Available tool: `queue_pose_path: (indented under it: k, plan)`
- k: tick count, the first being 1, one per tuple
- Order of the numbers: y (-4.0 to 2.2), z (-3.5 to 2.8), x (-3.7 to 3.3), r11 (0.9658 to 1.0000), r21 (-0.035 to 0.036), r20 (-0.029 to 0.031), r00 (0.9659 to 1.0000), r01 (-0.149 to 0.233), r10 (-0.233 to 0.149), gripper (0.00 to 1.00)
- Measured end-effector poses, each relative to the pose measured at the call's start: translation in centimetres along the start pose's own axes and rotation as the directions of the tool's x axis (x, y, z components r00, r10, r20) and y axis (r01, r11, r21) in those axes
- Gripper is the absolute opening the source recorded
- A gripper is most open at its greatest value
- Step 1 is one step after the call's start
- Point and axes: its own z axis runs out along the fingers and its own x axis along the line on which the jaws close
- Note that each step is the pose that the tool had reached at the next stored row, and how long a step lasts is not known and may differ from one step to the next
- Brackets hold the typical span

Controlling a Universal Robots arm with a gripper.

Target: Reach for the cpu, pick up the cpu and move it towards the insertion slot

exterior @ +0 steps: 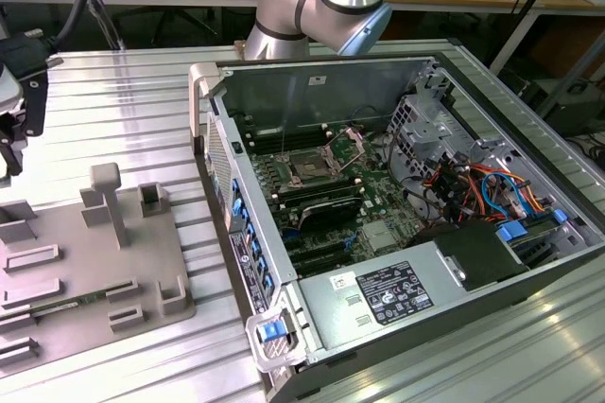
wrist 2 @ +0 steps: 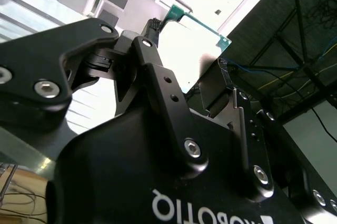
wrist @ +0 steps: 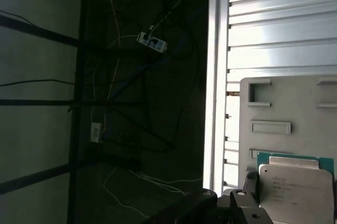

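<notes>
Clamping the cpu between its jaws, the gripper holds it over the grey tray, near the edge of the surface; the insertion slot lies inside the open computer case, well apart.

insertion slot | inside open case (lid off); grey tray | beside it, exterior view's left

The exterior view looks down into the computer case; both close wrist views share the cpu.
</notes>
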Motion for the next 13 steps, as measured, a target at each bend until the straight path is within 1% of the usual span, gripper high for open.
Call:
queue_pose_path:
  k: [3,4,5,6,13]
  plan:
    - [0.01,-0.35,0.02,1.0,0.0,0.0,1.0,0.0,0.0,0.55]
    - [0.06,-1.75,0.08,1.0,-0.0001,0.0002,1.0,0.0,0.0,0.55]
    - [0.07,-1.85,0.07,1.0,0.0,0.0,1.0,0.0,0.0,0.55]
    - [0.04,-1.86,-0.3,1.0,0.0,0.0001,1.0,0.0,0.0,0.55]
    - [0.02,-1.88,-0.69,1.0,0.0,0.0,1.0,0.0,0.0,0.55]
